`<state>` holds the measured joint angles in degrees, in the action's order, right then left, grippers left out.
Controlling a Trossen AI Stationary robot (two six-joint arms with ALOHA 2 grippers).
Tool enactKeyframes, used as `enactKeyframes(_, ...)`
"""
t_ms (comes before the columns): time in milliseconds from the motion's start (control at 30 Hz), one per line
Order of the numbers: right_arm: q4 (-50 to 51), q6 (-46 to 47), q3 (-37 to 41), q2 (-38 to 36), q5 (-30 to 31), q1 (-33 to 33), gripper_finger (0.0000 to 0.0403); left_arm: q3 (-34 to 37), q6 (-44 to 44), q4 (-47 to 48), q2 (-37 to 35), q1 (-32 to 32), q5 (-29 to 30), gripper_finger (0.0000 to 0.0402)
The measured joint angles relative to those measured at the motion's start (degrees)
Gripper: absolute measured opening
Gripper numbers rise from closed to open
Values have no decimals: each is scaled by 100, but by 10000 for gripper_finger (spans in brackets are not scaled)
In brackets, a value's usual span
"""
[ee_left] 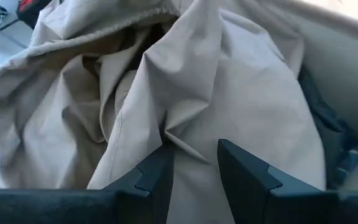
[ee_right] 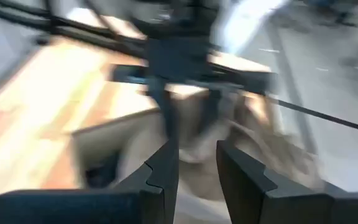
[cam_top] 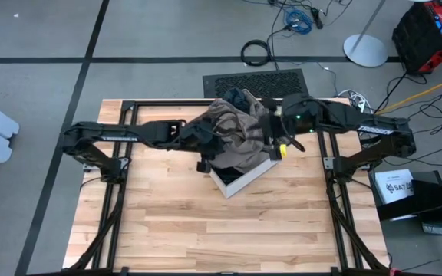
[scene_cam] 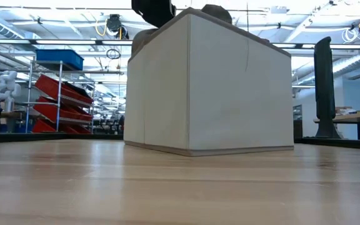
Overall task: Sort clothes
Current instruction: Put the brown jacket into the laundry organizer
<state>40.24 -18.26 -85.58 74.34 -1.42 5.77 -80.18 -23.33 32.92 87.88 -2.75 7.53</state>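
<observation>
The left pincer (ee_left: 194,163) is part open above the taupe piece (cam_top: 232,134), which is heaped over the box (cam_top: 240,178). The right pincer (ee_right: 197,163) (blurred) hangs just beside; grip uncertain. Once it is gripped, lift straight up, slowly, so lower clothes stay put.

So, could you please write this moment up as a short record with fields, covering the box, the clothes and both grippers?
box: white-sided box on the wooden table, toward its far side
garment on top: taupe-brown piece, crumpled, heaped above the box rim
other clothes: dark fabric beside the taupe piece, inside the box
left gripper: over the box, fingers part open above the taupe-brown piece
right gripper: near the box's far right corner; a grip is not visible
</observation>
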Motion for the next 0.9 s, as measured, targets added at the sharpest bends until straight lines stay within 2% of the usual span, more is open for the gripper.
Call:
enactKeyframes(67, 13, -77, 22, 64, -357, -4, 98, 0, -8, -60, 24, -37, -4, 135)
enactKeyframes(167, -209, -308, 348, 79, -366, 76, 98, 0, -147, -148, -49, -50, -4, 135)
enactKeyframes(267, -1155, -446, 903, 86, -632, 280, 98, 0, -267, -247, -169, -49, -7, 135)
enactKeyframes(500, -2599, -272, 2095, 87, -1099, 957, 98, -13, -75, -155, -604, 62, -153, 135)
enactKeyframes(700, -2710, -47, 2816, 88, -1051, 1452, 98, -17, 495, 40, -1133, 301, -207, 135)
enactKeyframes(800, -2777, -39, 3078, 81, -1007, 1529, 98, 21, 886, 16, -1262, 477, -760, 135)
enactKeyframes(900, -2788, -102, 3257, 79, -660, 1507, 98, 137, 953, 44, -1251, 738, -966, 135)
